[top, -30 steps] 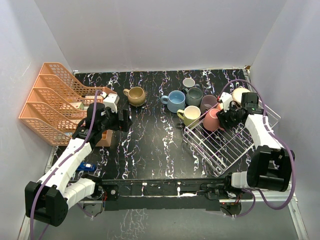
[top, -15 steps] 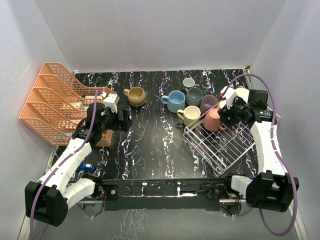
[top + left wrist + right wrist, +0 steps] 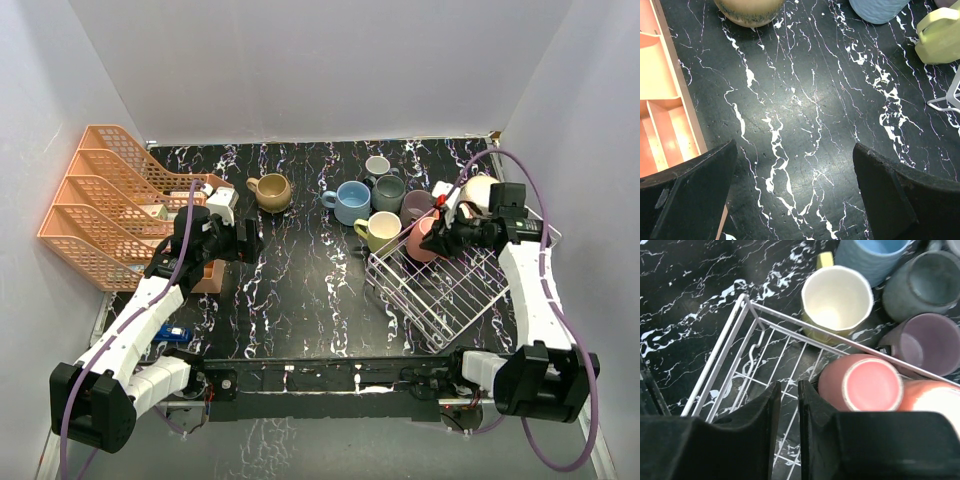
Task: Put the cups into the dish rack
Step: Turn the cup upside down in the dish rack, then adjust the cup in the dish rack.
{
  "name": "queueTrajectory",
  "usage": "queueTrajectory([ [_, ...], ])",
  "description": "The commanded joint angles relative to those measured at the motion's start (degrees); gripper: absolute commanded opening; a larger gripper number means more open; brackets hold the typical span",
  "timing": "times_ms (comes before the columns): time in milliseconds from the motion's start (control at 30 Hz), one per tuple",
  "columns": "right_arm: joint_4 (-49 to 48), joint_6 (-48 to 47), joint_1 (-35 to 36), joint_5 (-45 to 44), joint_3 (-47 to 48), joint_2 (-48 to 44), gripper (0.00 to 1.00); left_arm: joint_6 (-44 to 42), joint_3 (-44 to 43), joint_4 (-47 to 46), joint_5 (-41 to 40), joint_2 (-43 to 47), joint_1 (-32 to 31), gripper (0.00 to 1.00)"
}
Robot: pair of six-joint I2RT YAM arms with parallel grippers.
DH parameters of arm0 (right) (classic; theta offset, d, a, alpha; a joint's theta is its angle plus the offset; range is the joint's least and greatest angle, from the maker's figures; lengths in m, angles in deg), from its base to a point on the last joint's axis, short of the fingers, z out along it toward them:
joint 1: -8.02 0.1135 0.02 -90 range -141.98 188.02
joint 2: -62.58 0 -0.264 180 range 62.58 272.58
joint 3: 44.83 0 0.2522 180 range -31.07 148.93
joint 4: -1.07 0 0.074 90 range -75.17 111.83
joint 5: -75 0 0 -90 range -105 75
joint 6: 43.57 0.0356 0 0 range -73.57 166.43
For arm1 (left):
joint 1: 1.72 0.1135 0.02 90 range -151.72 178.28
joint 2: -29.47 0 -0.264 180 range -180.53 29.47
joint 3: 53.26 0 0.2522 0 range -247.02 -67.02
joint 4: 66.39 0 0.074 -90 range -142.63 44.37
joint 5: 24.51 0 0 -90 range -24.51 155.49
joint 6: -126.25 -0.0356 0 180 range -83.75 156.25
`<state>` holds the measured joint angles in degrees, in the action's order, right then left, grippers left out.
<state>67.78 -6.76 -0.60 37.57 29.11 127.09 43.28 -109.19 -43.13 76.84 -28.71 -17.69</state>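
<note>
Pink mug (image 3: 861, 383) in dish rack (image 3: 722, 356) (far corner), right claw (image 3: 786, 405) above

Peach mug (image 3: 932, 399) behind right tool (image 3: 786, 405)

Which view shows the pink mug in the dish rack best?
The right wrist view: the pink mug shows larger, upright just inside the dish rack corner, its rim and inside plain. The top external view shows it small, partly hidden by the right arm. The left wrist view does not show it.

Left fingers (image 3: 795, 195) wide, right fingers (image 3: 771, 415) nearly together
</note>
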Motion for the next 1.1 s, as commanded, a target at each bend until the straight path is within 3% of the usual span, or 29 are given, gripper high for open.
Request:
queueTrajectory([
  [0, -2.51, 0.97, 2.03, -1.26, -1.66, 3.86, 0.2, -0.6, 0.52, 0.43, -0.19, 1.34, 0.21, 0.97],
  [400, -20.24, 14.76, 5.89, -19.16, -5.91, 6.26, 0.18, -0.69, 0.43, 0.51, -0.28, 1.17, 0.2, 0.97],
  [633, -23.53, 17.33, 5.9, -24.82, -5.61, 6.76, 0.19, -0.7, 0.48, 0.52, -0.24, 1.26, 0.16, 0.97],
  [1067, -6.97, 6.63, 5.9, -11.11, -2.69, 5.67, 0.26, -0.69, 0.48, 0.48, -0.36, 1.57, 0.23, 0.97],
])
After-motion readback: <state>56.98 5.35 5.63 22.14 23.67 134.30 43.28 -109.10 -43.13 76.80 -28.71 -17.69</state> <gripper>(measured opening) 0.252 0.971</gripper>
